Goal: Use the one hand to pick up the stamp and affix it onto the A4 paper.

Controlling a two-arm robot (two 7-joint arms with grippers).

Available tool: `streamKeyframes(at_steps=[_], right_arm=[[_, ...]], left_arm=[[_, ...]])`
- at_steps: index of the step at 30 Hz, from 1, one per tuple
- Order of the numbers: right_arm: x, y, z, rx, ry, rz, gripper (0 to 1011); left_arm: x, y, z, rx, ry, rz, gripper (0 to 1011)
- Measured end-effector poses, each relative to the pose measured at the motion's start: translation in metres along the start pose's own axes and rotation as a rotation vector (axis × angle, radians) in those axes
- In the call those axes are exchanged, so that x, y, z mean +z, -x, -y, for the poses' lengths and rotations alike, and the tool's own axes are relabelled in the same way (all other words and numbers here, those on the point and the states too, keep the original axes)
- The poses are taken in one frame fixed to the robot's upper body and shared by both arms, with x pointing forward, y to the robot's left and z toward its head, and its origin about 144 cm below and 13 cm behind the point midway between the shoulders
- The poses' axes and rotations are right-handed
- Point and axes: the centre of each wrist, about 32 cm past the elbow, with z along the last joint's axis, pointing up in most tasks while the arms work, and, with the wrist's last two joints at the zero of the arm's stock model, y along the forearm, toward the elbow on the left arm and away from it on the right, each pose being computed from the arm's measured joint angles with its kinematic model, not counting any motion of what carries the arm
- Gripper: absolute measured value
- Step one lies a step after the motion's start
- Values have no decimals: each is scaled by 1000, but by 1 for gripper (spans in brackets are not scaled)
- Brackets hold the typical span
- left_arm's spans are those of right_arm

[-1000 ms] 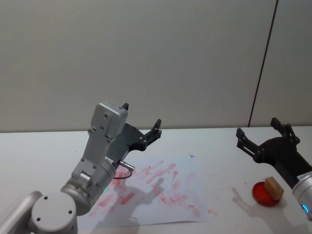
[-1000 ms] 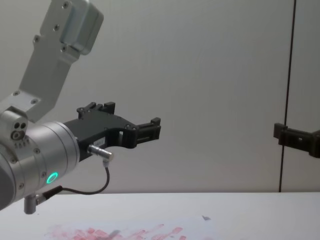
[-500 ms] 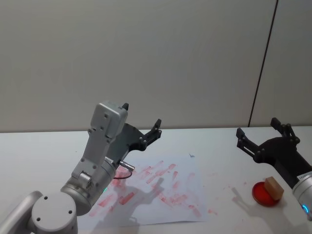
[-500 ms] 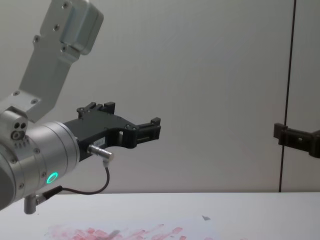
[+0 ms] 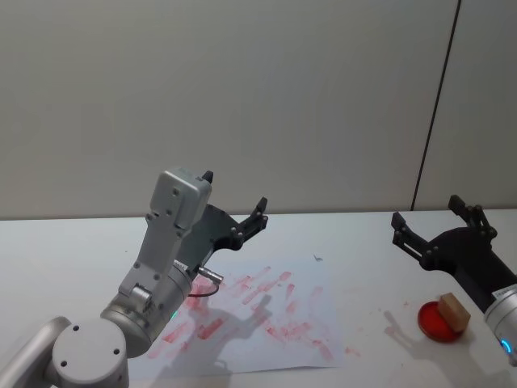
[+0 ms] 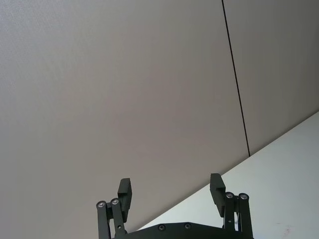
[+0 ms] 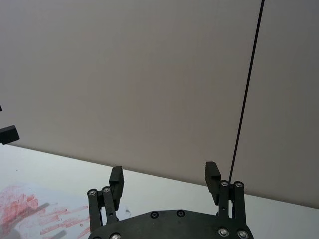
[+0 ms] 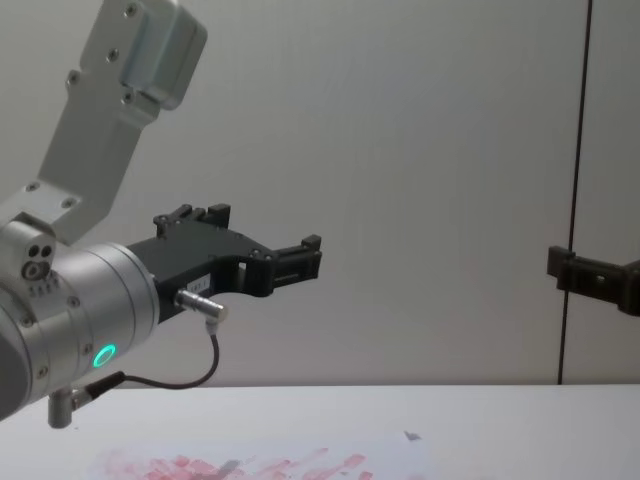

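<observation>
Right gripper (image 5: 426, 213) fingers wide, empty, readied for the stamp (image 5: 453, 312) below them; left gripper (image 5: 234, 192) fingers wide, parked above A4 paper (image 5: 271, 327).

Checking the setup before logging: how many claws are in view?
2. The left claw is open, raised over the left side of the paper. The right claw is open, raised near the stamp, which sits on a red pad.
</observation>
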Motion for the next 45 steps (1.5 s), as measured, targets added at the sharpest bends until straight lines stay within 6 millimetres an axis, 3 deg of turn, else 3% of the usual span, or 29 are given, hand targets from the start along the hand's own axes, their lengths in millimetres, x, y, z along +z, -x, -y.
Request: streamKeyframes(at_steps=[14, 31, 45], right_arm=[[0, -3, 5, -1, 20, -7, 1001], [-9, -19, 36, -74, 225, 1, 1001], [-18, -29, 35, -122, 363, 39, 1001]], left_arm=[[0, 0, 0, 0, 0, 0, 1001], [0, 0, 0, 0, 0, 0, 1001], [0, 0, 0, 0, 0, 0, 1002]])
